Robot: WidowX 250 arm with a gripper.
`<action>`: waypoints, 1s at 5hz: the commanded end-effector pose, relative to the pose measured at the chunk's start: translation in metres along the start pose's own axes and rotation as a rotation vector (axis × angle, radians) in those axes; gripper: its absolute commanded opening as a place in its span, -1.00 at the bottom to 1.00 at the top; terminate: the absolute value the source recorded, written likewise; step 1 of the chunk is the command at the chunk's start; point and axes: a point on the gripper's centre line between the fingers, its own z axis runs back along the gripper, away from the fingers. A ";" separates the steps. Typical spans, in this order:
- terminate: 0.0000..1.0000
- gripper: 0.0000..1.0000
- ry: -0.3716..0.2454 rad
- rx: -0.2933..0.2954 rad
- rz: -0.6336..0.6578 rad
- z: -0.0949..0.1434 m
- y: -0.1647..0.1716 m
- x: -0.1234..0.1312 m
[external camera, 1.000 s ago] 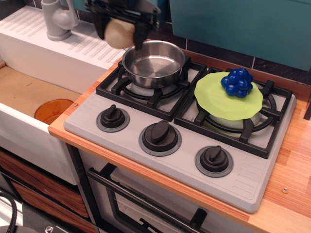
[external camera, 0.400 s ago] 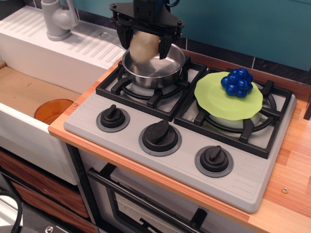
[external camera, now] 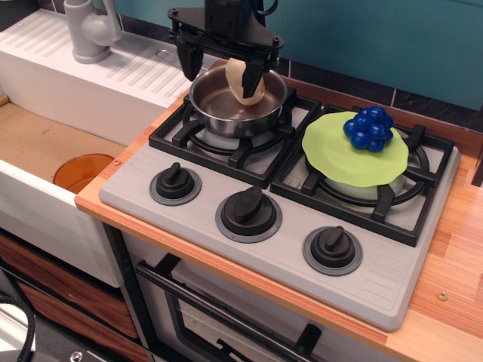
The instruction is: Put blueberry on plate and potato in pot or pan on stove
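Nearest along the front of the stove (external camera: 392,290) sit three black knobs (external camera: 247,211) in a row, on the grey panel that rests on the wooden desk (external camera: 460,249). Off to the left, lower down, an orange cup (external camera: 81,171) rests in the sink basin.

Behind the knobs come the two burner grates. On the right grate lies the plate (external camera: 339,154), slightly tilted, and the blueberry (external camera: 368,129) sits on its far right part, well apart from the end effector.

On the left grate stands the pan (external camera: 219,102). The potato (external camera: 243,80) is inside it, standing on end against the far right wall of the pan, its upper part rising above the rim. The end effector (external camera: 220,66) hangs right over the pan with its black fingers spread wide: the left finger (external camera: 186,59) is out over the pan's left rim, clear of the potato, and the right finger (external camera: 255,75) is just beside the potato's right flank, overlapping it from here; whether it touches I cannot tell. So the potato lies under the right side of the end effector, not centred between the fingers, and nothing is clamped.

Farther back to the left, a grey faucet (external camera: 89,30) stands on the white ribbed drainboard (external camera: 113,83), with the teal wall behind.
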 end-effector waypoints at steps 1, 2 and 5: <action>-1.00 1.00 -0.021 -0.028 -0.017 0.051 0.003 0.011; -1.00 1.00 -0.001 -0.087 -0.007 0.056 -0.013 0.003; -1.00 1.00 0.026 -0.157 0.069 0.057 -0.057 -0.009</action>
